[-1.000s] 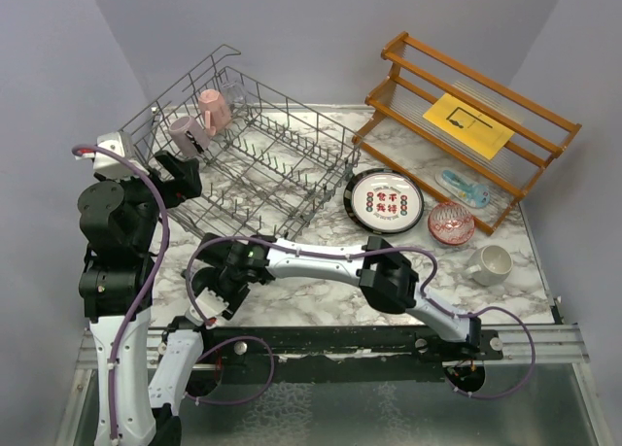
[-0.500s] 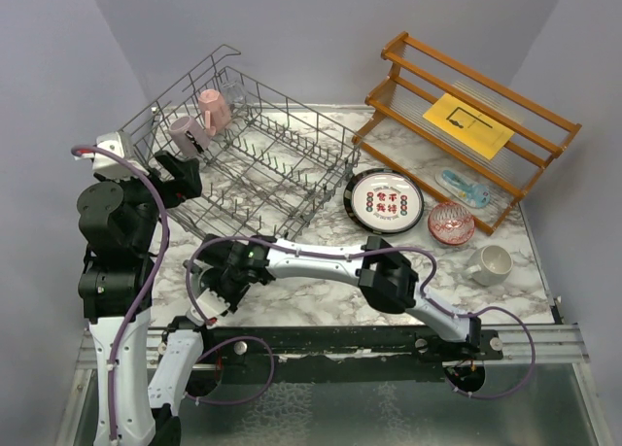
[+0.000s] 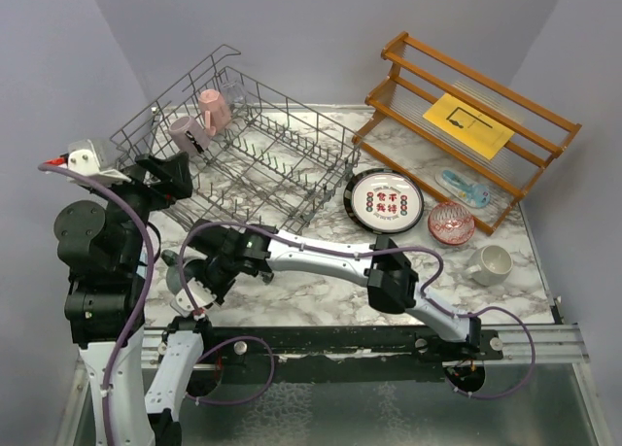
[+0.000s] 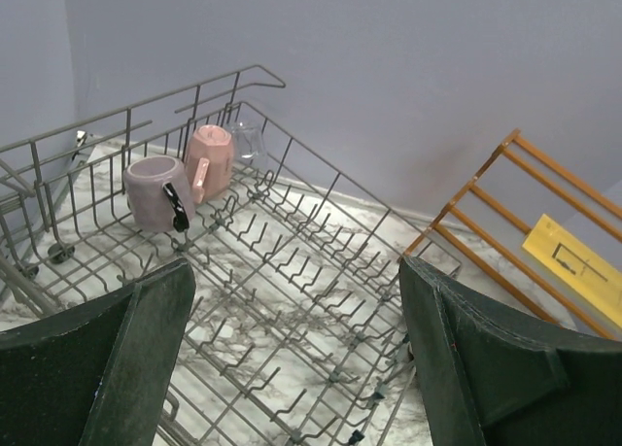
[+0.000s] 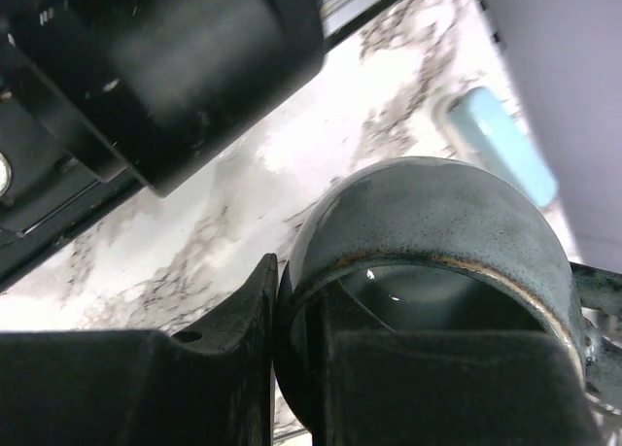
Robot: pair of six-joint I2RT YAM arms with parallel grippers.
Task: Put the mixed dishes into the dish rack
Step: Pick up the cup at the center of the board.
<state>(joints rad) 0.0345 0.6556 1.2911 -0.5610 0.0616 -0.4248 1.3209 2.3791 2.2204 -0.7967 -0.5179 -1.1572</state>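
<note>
The dish rack [image 3: 262, 164], filling the upper left of the top view, is best entered from above, with the load carried over its near wire wall so that no tine is struck. The grey-teal mug [image 5: 428, 213], at the lower left of the top view and close beside the left arm, is judged to be at the lift. It should be raised straight, kept clear of that arm, and set onto free tines near the mauve mug [image 4: 153, 191] and pink mug [image 4: 207, 159]. The right gripper [image 5: 292, 310] is closed on the mug's rim, one finger outside the wall and one inside. So thin a pinch may let the mug swing, so slow travel is advised. The left gripper [image 4: 292, 310] is held wide open and empty above the rack. The mug is seen to be rounded and glossy, with a brownish line along its lip.
</note>
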